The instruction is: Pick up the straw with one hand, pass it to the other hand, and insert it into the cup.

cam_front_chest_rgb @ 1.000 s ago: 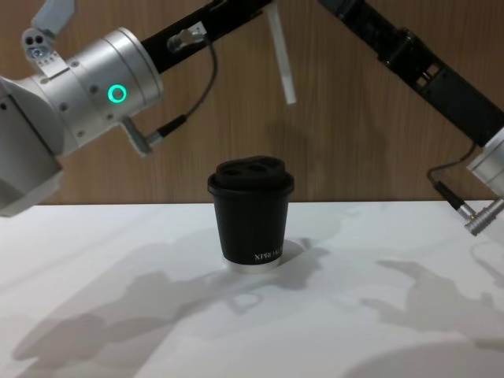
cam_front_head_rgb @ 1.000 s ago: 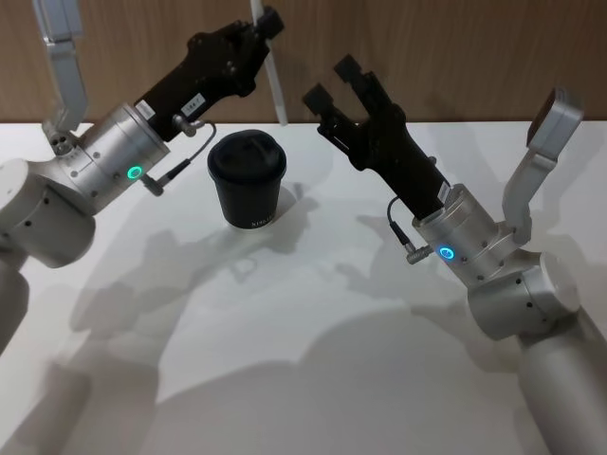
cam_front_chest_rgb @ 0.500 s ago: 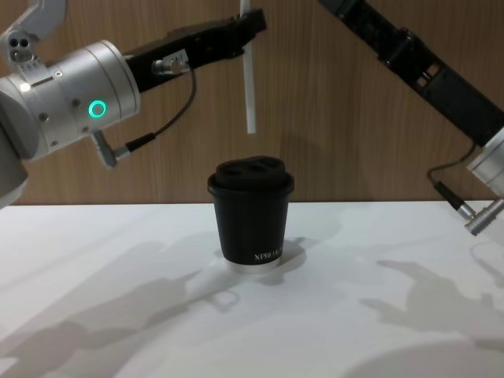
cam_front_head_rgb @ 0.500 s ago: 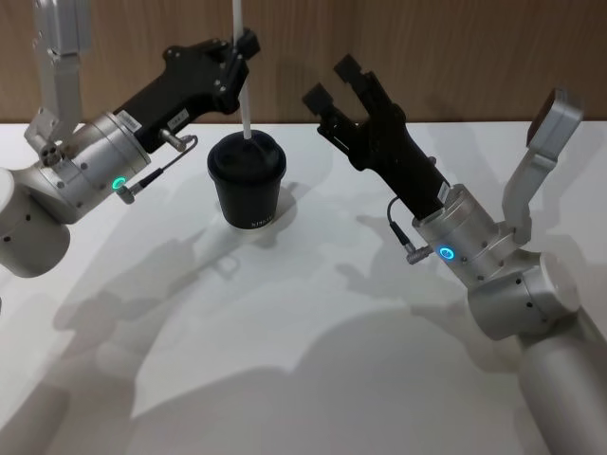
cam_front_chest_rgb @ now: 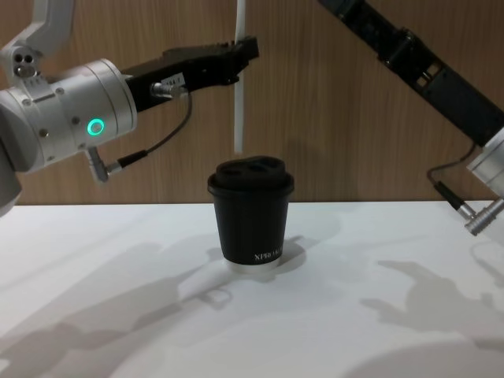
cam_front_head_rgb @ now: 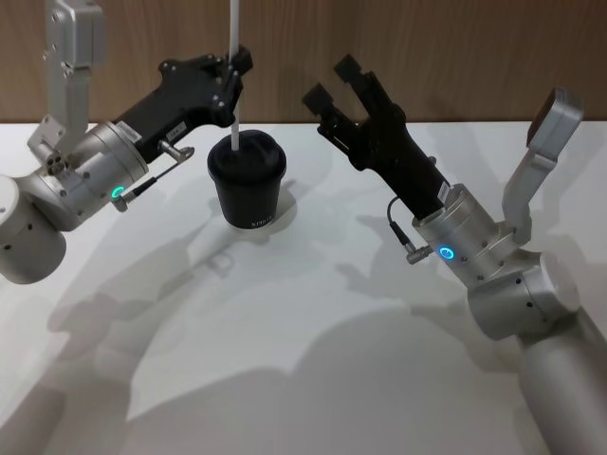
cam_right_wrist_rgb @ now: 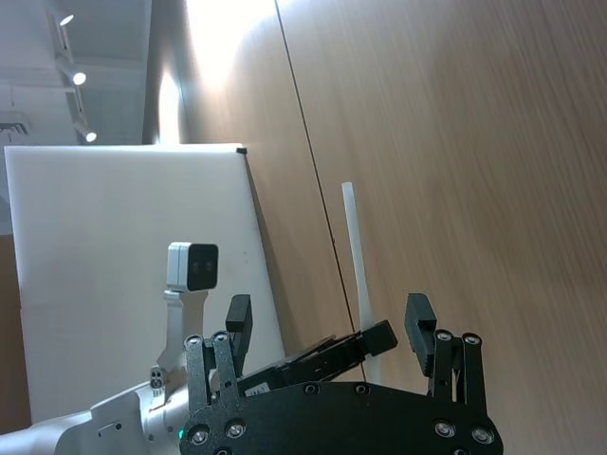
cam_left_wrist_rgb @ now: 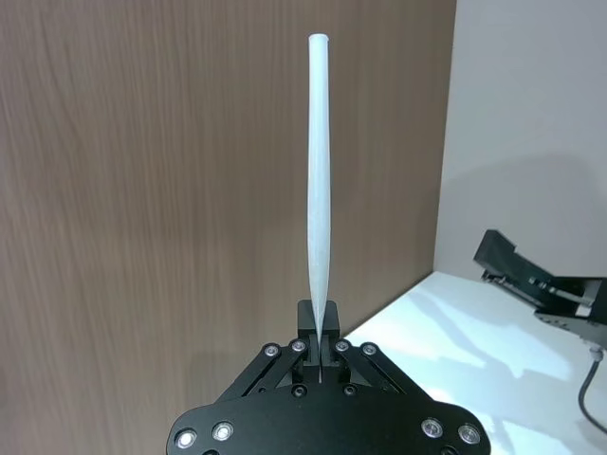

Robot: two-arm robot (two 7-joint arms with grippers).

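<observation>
Look at your left end effector [cam_front_chest_rgb: 242, 49]. Its two fingers are pinched tight on the straw [cam_front_chest_rgb: 239, 94], and the straw hangs straight up and down. In the chest view you can see the bottom tip of the straw is just above the cup [cam_front_chest_rgb: 250, 214] and not touching it. The tip sits over the left part of the black lid, with a small gap of air under it. In the head view the straw [cam_front_head_rgb: 234, 81] runs down in front of your left end effector [cam_front_head_rgb: 232, 71] and its tip seems to meet the top of the cup [cam_front_head_rgb: 248, 180], but the chest view shows the gap better.

In the left wrist view you can see the straw [cam_left_wrist_rgb: 317, 180] gripped partway along its length between the fingers, with one part of it sticking out long and white in front of the brown wood wall.

The cup stands upright on the white surface [cam_front_head_rgb: 313, 332], near the back and a bit to your left of the middle.

Your right end effector [cam_front_head_rgb: 343, 83] is up in the air to the right of the cup, well apart from it. Its fingers are spread wide and there is nothing in them. In the right wrist view you can see the two fingers of your right end effector [cam_right_wrist_rgb: 332, 327] far apart, with the straw [cam_right_wrist_rgb: 357, 275] off behind them.
</observation>
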